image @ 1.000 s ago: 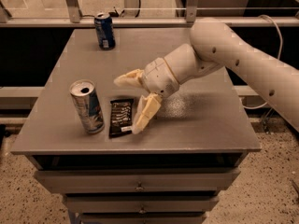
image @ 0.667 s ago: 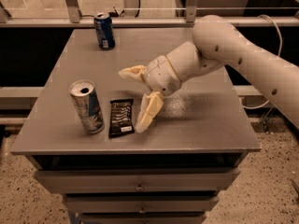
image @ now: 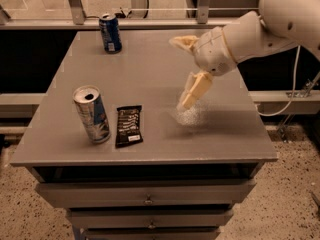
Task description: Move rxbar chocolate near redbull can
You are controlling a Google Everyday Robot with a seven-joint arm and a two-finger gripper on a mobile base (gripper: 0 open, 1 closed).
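Note:
The rxbar chocolate (image: 129,126), a flat black wrapper with white lettering, lies on the grey table top (image: 150,69) near the front left. The redbull can (image: 92,114), silver and blue with an open silver top, stands upright just left of the bar, a small gap between them. My gripper (image: 180,74) is open and empty, its cream fingers spread wide. It hangs above the table's middle right, well to the right of the bar and higher than it.
A shorter dark blue can (image: 110,32) stands at the table's back left. The table is a cabinet with drawers (image: 147,199) at the front. A metal rail and frame (image: 150,14) run behind it. A cable (image: 295,84) hangs at the right.
My gripper has lifted away from the bar and moved up and to the right. The bar stays flat beside the redbull can.

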